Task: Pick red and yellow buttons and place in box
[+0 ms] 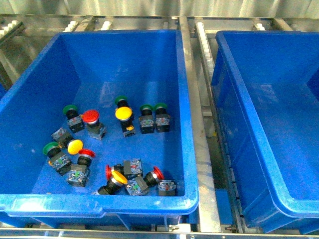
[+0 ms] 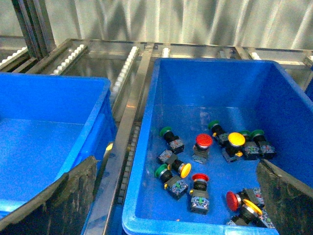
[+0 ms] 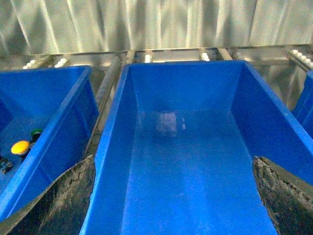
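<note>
Several red and yellow buttons lie in the left blue crate (image 1: pixel 99 204), among them a red one (image 1: pixel 90 116) and a yellow one (image 1: pixel 123 113), with more in a cluster near the front wall (image 1: pixel 119 177). My left gripper (image 2: pixel 175 203) is open and empty above this crate's near end, over a red button (image 2: pixel 200 177) and a yellow one (image 2: pixel 185 170). The box (image 1: pixel 239 99) stands to the right and is empty. My right gripper (image 3: pixel 172 198) is open and empty above the box (image 3: pixel 186 161). Neither gripper shows in the front view.
Green-capped buttons (image 1: pixel 146 108) lie mixed among the red and yellow ones. A metal roller rail (image 1: pixel 199 124) runs between the two crates. Another blue crate (image 2: pixel 49 142) stands left of the button crate. Corrugated metal walls close the back.
</note>
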### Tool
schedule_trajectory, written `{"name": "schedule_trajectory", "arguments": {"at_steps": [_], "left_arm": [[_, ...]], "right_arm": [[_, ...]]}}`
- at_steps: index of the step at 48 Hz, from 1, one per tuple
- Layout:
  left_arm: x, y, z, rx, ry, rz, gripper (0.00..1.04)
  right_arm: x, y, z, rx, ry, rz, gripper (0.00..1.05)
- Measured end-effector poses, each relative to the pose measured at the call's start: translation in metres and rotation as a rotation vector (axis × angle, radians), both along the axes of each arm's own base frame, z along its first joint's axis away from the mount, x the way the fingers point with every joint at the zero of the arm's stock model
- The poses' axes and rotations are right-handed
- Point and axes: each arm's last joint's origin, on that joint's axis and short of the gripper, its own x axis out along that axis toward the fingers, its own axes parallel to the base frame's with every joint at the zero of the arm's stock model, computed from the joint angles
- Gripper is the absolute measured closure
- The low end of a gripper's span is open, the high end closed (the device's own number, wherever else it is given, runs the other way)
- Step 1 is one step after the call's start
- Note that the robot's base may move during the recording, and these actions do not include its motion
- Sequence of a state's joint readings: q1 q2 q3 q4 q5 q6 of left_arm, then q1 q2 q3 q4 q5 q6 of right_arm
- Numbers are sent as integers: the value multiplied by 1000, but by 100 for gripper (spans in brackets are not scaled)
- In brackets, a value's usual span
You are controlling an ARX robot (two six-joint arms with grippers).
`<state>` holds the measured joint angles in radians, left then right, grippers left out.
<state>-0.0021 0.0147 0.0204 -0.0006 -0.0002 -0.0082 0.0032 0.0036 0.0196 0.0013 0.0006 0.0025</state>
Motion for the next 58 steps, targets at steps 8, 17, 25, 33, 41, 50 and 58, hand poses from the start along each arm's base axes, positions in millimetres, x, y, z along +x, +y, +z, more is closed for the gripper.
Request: {"name": "schedule_trajectory", "arguments": {"at_steps": [8,17,25,33,41,50,58], "left_arm": [[0,0,0,0,0,0,8],[0,0,0,0,0,0,8],[3,2,0,-12,257,11,8],[67,13,27,43,521,-14,8],[109,0,29,165,593,-210,8],[156,-13,16,250,650,-327,8],[187,-26,12,319,626,-387,8]], "right_arm": [[0,0,0,0,0,0,7],[0,0,0,0,0,0,7],[0,0,0,0,0,-2,7],[0,0,0,0,0,0,7],[0,0,0,0,0,0,7],[0,0,0,0,0,0,7],[0,0,0,0,0,0,7]]}}
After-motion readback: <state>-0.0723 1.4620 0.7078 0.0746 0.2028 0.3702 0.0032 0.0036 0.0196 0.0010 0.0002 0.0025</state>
